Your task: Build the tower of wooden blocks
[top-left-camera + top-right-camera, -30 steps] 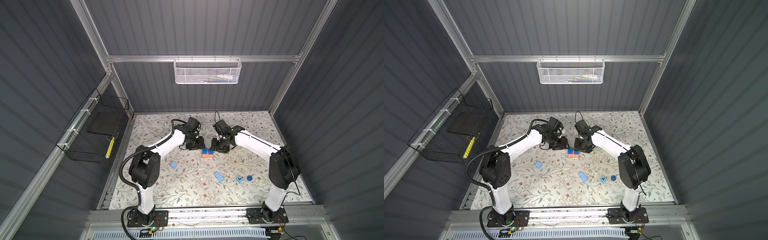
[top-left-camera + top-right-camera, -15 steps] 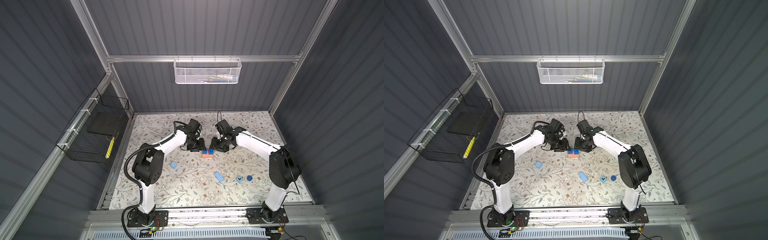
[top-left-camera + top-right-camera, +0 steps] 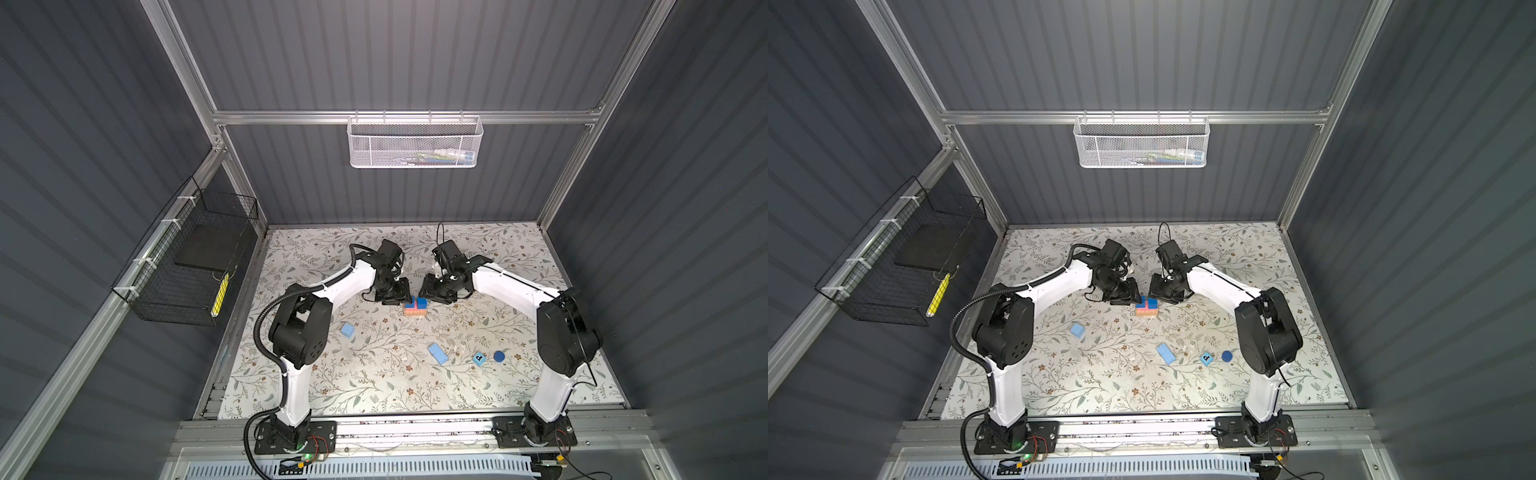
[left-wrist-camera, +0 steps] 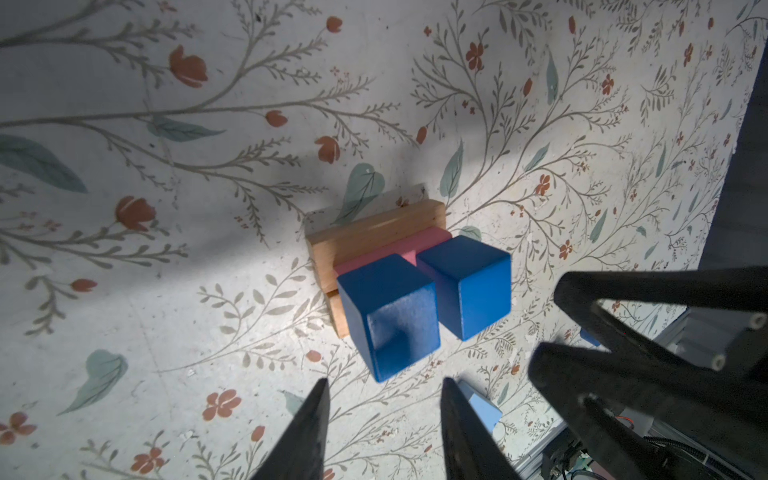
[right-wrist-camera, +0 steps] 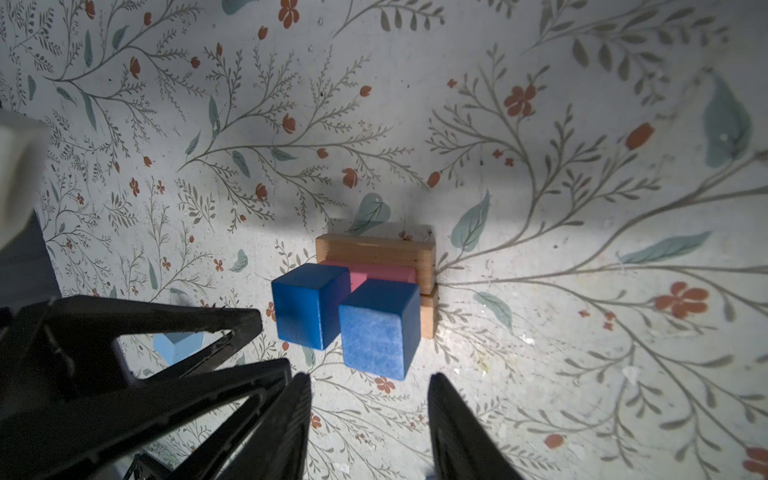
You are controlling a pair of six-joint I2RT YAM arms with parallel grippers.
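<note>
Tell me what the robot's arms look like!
The left arm and right arm are white tubes with chunky black joints. A ribbed black cable follows the left one. The left end effector and right end effector are black and pointy.

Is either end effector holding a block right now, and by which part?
Nothing is held. Left end effector and right end effector both stand open, short of the dark blue cubes.
</note>
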